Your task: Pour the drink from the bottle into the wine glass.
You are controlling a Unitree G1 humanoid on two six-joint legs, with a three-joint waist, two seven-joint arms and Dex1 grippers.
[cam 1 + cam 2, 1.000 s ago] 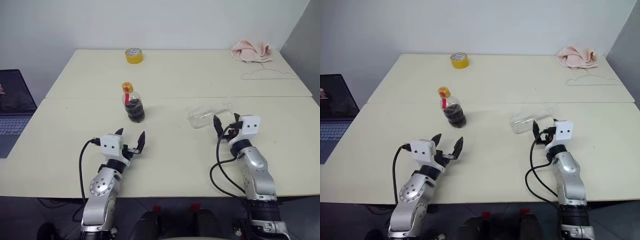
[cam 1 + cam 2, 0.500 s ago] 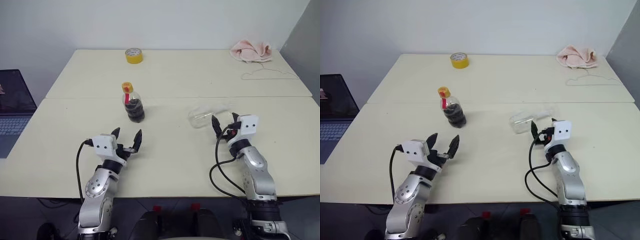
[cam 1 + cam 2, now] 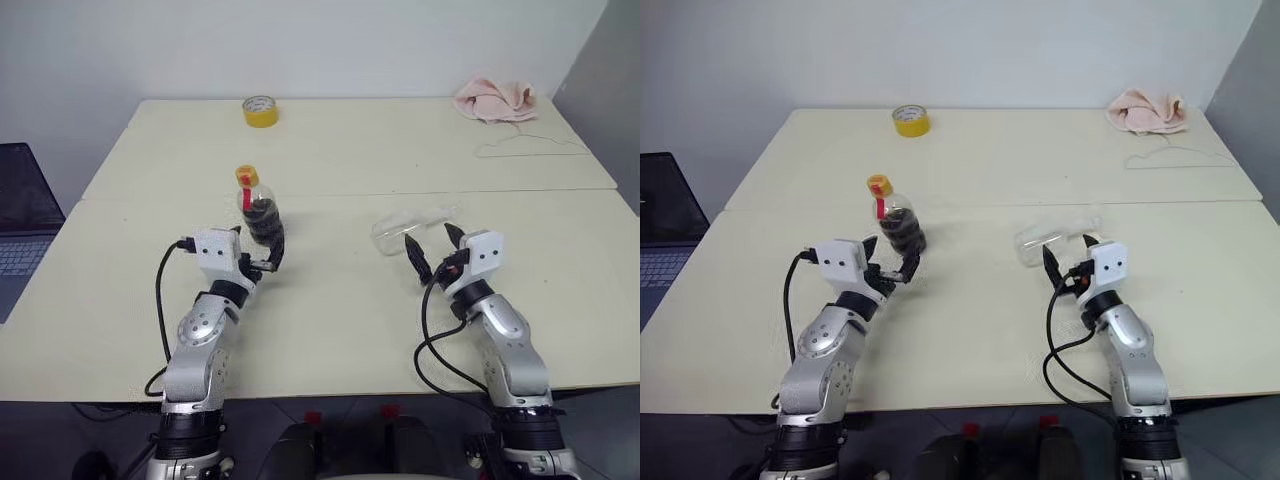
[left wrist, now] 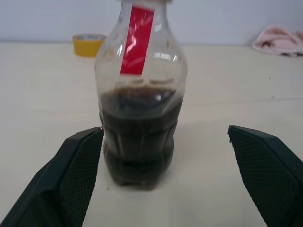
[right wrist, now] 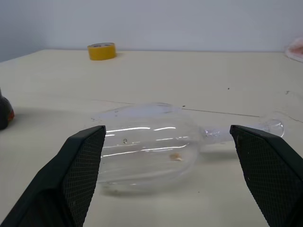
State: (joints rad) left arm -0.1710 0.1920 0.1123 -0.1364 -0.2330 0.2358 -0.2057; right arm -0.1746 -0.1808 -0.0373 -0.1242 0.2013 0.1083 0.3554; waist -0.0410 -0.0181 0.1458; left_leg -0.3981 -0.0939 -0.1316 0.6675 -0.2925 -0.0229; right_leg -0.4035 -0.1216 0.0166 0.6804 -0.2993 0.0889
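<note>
The bottle (image 3: 262, 212) stands upright on the near table, with a yellow-orange cap and a red strip on its neck. The dark drink (image 4: 139, 142) fills its lower half. My left gripper (image 3: 257, 250) is open just in front of the bottle, level with its base and not touching it; the left wrist view has the bottle slightly toward one finger (image 4: 75, 175). The wine glass (image 3: 410, 228) lies on its side on the table, empty, its stem pointing right. My right gripper (image 3: 433, 248) is open just in front of the bowl (image 5: 147, 142), without contact.
A yellow tape roll (image 3: 259, 110) sits at the far table's back left. At the back right lie a pink cloth (image 3: 492, 99) and a thin wire hanger (image 3: 525, 147). A laptop (image 3: 20, 215) stands off the table's left edge.
My left gripper has moved forward and up to the bottle's base. The right gripper has swung left toward the lying glass. Both stay open; bottle and glass have not moved.
</note>
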